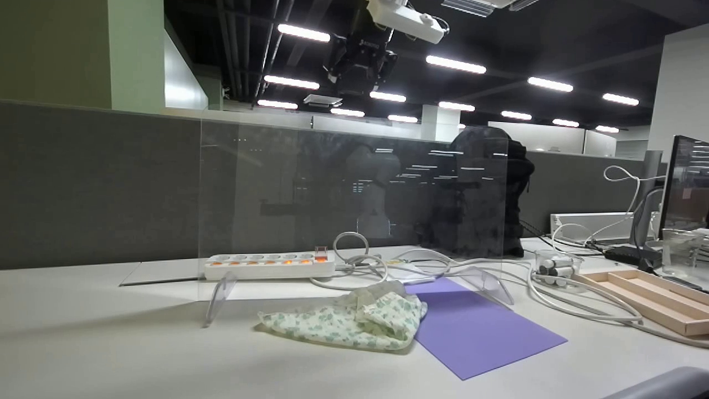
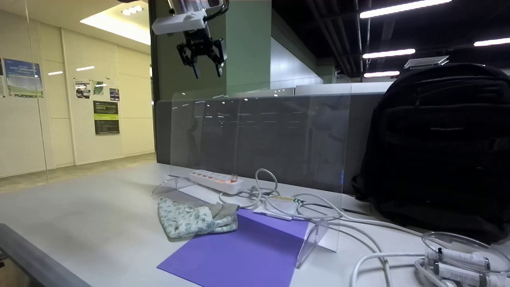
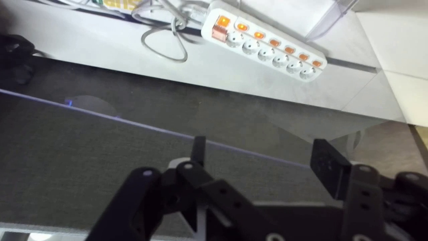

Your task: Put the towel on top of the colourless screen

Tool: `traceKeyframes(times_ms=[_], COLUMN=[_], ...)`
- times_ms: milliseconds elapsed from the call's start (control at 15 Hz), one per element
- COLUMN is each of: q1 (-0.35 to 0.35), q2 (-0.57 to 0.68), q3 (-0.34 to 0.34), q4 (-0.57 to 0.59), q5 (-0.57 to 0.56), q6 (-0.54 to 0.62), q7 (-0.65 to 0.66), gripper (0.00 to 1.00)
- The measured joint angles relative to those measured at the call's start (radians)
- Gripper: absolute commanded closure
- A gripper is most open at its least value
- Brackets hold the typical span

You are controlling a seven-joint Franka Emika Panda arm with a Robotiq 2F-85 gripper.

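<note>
1. Across the white desk (image 1: 83,360) to the towel (image 1: 360,324), crumpled at the foot of the clear screen (image 1: 332,194), overlapping the purple mat (image 1: 482,335).
2. Up to the gripper (image 2: 208,74), pointing down, spread wide, gripping nothing!
3. Open air beneath, then the clear screen's thin top edge.
4. Behind, grey partition (image 1: 94,188).

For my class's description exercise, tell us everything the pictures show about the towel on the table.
The towel looks like thin, soft cloth, cream-white with small green leaf-like blotches. It lies crumpled on the white table, bunched and folded over at one end. That bunched end overlaps the purple mat. It sits by the bottom of the clear screen, not on top; whether they touch is unclear. The open fingers hang above, apart from it.
</note>
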Motion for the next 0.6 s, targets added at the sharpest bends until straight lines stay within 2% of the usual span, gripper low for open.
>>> traceKeyframes(times_ms=[333, 600], q1=[0.050, 0.071], q2=[0.001, 0.001], q3=[0.011, 0.023], q4=[-0.043, -0.110], q5=[0.088, 0.113], q6=[-0.129, -0.180], q7=[-0.090, -0.113], gripper=[0.00, 0.00])
